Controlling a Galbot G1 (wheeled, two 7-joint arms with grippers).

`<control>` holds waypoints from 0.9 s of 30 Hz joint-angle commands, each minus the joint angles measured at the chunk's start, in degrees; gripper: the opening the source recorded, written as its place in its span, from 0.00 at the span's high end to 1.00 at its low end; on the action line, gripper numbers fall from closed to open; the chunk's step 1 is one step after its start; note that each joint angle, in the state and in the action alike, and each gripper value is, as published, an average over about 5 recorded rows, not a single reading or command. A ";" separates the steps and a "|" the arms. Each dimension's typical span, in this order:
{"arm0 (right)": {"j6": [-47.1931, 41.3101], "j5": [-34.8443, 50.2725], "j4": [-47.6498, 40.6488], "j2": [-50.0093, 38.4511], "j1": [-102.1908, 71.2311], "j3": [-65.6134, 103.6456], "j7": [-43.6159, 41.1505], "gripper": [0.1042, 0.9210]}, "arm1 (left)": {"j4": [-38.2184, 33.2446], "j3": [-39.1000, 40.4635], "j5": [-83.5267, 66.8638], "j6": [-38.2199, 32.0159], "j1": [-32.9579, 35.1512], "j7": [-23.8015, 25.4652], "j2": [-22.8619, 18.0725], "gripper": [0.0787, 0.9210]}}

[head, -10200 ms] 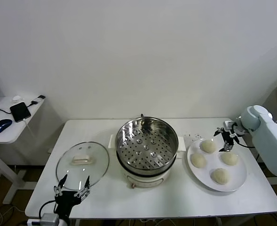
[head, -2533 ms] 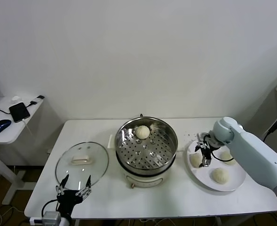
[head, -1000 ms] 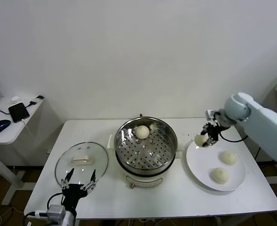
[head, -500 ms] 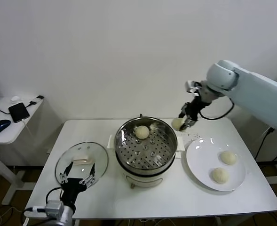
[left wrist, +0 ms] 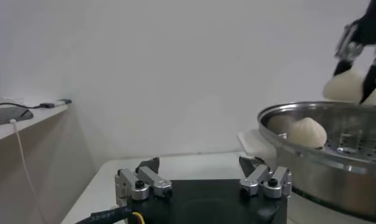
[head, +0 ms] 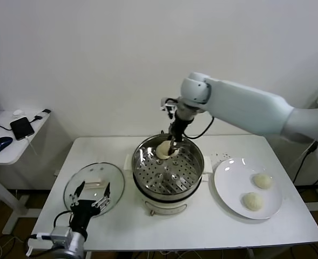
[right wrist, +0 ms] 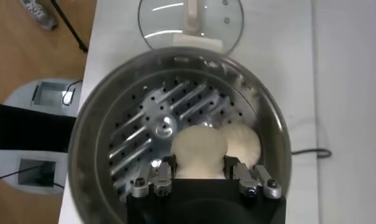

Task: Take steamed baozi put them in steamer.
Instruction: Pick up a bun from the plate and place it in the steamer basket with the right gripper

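Nearest, the left gripper (head: 88, 195) is held well up at the front edge of the desk (head: 121, 226), its fingers (left wrist: 136, 182) spread apart and holding nothing, just before the glass lid (head: 94, 186) (lying flat on the desk). To the right, two buns (head: 253, 200) are seen on the white plate (head: 229, 186). At the middle stands the steamer (head: 168, 171), with one bun (right wrist: 242, 142) resting on its holed tray at the far side. Above that spot the right gripper (head: 173, 147) is reached down over the far rim, and a second bun (right wrist: 200, 148) is clamped between its fingers (right wrist: 158, 176), just beside the resting one.
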 commanded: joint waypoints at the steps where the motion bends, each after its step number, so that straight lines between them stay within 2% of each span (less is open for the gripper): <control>1: -2.53 -0.24 -5.10 10.02 -3.44 -2.61 3.08 0.48 | 0.11 0.01 -0.81 0.09 -0.62 0.07 0.05 0.12; 21: -5.24 -4.61 -4.77 11.93 -6.94 -2.08 4.92 0.48 | -0.50 -0.14 -1.63 0.17 -0.49 0.08 0.07 0.12; 24: -5.32 -4.77 -3.61 11.11 -6.64 -1.85 5.12 0.43 | -0.80 -0.16 -1.67 0.18 -0.31 0.09 0.09 0.12; 27: -5.59 -4.70 -1.43 9.48 -5.77 -1.10 4.95 0.34 | -1.15 -0.12 -1.64 0.17 -0.02 0.07 0.08 0.12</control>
